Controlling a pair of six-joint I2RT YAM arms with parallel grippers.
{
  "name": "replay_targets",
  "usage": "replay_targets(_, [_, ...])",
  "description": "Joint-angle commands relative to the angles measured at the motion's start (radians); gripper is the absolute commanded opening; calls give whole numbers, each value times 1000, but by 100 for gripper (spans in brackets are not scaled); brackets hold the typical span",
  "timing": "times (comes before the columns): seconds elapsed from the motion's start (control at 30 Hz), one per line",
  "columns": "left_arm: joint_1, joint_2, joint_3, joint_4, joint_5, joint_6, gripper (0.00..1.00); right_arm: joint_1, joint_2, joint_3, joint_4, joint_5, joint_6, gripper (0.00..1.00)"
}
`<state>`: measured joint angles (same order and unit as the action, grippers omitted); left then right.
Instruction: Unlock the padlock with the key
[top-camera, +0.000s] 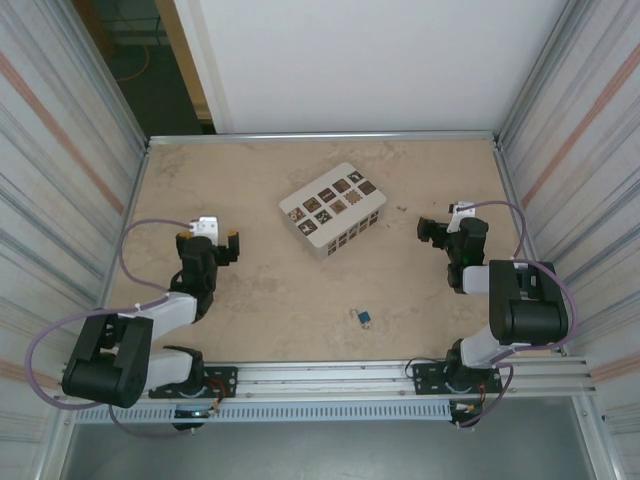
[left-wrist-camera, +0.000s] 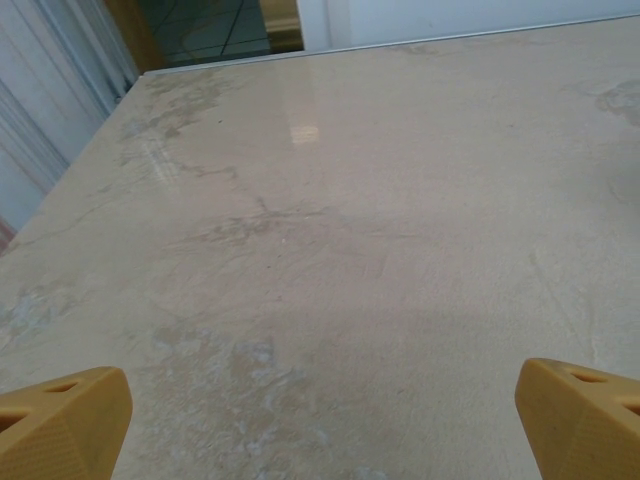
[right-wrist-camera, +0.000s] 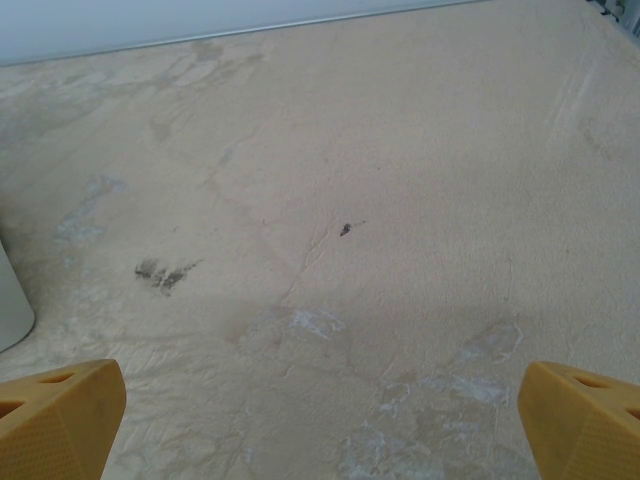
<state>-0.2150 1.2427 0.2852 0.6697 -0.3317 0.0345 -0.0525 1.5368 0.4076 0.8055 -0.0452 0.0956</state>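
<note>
Top external view puts the padlock (top-camera: 366, 319) on the tabletop (top-camera: 270, 300), on the near side of the white box (top-camera: 333, 208). It sits toward the arm bases, a little to the box's right, and well apart from the box. It is a tiny blue body with a small silvery part touching its left side. That suggests its long axis runs roughly left to right, but it is too small to be sure. Whether the silvery bit is the shackle or the key cannot be told.

The left claw (top-camera: 208, 240) hangs to the left of the white box and the right claw (top-camera: 440, 228) to its right, both about level with the box's near corner. So the padlock lies behind and inward of both claws. The right claw looks the nearer of the two.

In the left wrist view the left claw (left-wrist-camera: 320, 425) has its yellow fingertips (left-wrist-camera: 60, 425) spread wide over bare tabletop, with nothing between them. In the right wrist view the right claw (right-wrist-camera: 320, 420) is spread just as wide and also empty, with a pale edge, probably the white box, at its left. Both claws face the far side, so my judgement is that either one must swing back toward the bases before it can reach the padlock.
</note>
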Motion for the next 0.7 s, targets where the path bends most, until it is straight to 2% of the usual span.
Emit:
replay_targets(0.0, [15, -2, -1, 84, 50, 36, 99, 4, 3, 0, -6, 15, -17, 99])
replay_targets(0.3, [78, 39, -29, 202, 91, 53, 99, 4, 4, -1, -6, 14, -17, 99])
replay_targets(0.47, [124, 150, -66, 386, 113, 26, 99, 2, 5, -1, -5, 13, -17, 99])
replay_targets(0.67, [125, 247, -61, 459, 158, 39, 99, 2, 6, -1, -5, 14, -17, 99])
